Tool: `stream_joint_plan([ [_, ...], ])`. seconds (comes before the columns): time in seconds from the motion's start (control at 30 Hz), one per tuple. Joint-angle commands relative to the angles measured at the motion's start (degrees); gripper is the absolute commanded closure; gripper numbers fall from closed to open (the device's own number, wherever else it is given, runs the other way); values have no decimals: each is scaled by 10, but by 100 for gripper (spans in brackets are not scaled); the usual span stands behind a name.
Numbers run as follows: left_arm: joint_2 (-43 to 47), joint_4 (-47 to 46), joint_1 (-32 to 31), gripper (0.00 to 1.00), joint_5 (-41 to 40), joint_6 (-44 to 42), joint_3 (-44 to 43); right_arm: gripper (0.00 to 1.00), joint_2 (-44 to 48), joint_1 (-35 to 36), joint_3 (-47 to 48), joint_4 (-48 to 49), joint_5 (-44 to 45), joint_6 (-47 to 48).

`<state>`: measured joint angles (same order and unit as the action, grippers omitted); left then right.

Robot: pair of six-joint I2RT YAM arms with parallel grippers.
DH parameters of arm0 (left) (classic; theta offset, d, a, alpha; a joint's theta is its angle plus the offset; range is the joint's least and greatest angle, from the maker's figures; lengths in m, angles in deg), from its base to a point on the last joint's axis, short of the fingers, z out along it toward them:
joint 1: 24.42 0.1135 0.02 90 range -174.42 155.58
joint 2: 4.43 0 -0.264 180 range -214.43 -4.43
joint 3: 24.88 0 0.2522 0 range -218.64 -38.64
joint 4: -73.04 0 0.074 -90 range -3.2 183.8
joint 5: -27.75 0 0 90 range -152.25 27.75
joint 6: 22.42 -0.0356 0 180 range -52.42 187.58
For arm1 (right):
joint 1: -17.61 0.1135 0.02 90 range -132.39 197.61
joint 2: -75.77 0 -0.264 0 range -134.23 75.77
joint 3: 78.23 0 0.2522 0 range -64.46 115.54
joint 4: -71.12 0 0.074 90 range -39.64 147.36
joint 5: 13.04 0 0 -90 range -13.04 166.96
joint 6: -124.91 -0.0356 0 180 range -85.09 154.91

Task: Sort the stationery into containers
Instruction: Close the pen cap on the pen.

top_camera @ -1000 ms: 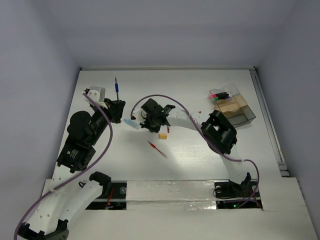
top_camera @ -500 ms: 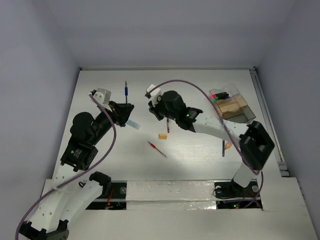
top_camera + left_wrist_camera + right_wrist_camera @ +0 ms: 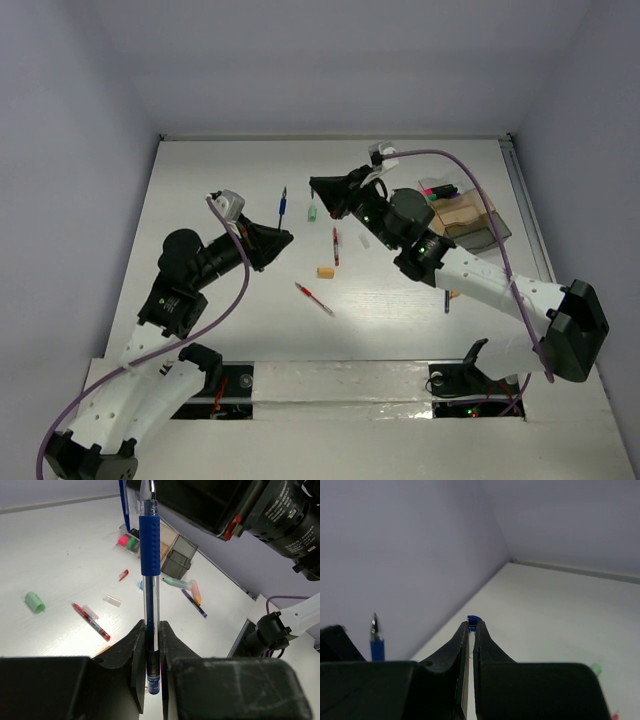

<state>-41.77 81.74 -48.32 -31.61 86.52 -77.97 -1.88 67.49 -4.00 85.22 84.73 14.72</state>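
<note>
White table [image 3: 215, 165], lilac walls [image 3: 330, 60]; left fingers [image 3: 137, 650] clamp blue pen [image 3: 149, 545], right fingers [image 3: 464, 641] pinch blue cap [image 3: 473, 619]

blue pen [image 3: 149, 545]: the tip is cut off by the top edge of the left wrist view. The lower end sticks out past the fingertips of the left gripper [image 3: 151, 630]. In the right wrist view its barrel sinks behind the dark gripper body.
blue piece [image 3: 473, 620]: only a rounded end peeks above the pinched right gripper [image 3: 471, 626]; what it is cannot be told.
container [image 3: 175, 560]: partly behind the pen; contents unreadable beyond pink and green ends.
small items [image 3: 449, 294]: beside the right arm [image 3: 480, 280], too small to name.
green spot [image 3: 594, 669]: blurred.
red speck [image 3: 615, 716]: cut by the bottom edge.
</note>
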Motion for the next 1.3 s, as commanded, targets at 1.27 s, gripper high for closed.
stream_joint_plan([
  [1.27,-32,-17,3,100,16,4,-8,100,-80,-1,-3,305,-51,-205],
])
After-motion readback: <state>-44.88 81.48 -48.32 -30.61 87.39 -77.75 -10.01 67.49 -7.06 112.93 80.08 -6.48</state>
